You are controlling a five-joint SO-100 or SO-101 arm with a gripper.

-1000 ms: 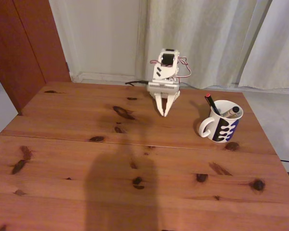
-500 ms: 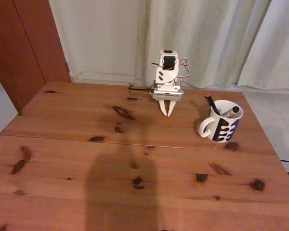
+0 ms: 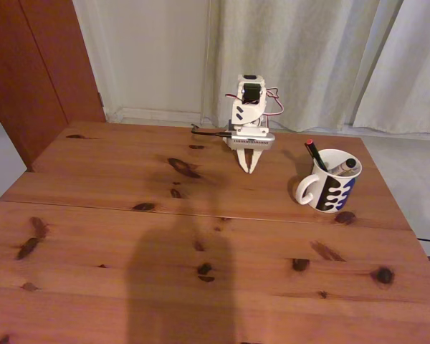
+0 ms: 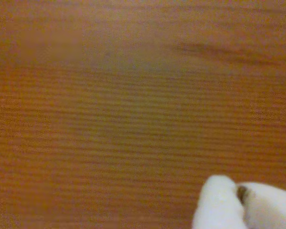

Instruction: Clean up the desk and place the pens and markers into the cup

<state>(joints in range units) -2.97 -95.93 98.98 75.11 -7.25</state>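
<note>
Pens and markers (image 3: 330,163) now stand inside the cup (image 3: 332,190) at the far right of the desk (image 3: 129,229), black-and-red tip poking up. Since a second ago the gripper (image 3: 248,170) has only tilted and shifted slightly, its jaws still shut and empty; tidying looks finished.

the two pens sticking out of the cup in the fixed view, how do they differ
The black pen with the red tip stands tall above the left side of the rim of the cup, leaning left; the white marker with the black cap lies low against the right side of the rim, barely clearing it. The pen looks slim, the marker thicker. The pen's top end is red, the marker's black. Both rest inside the cup.
</note>
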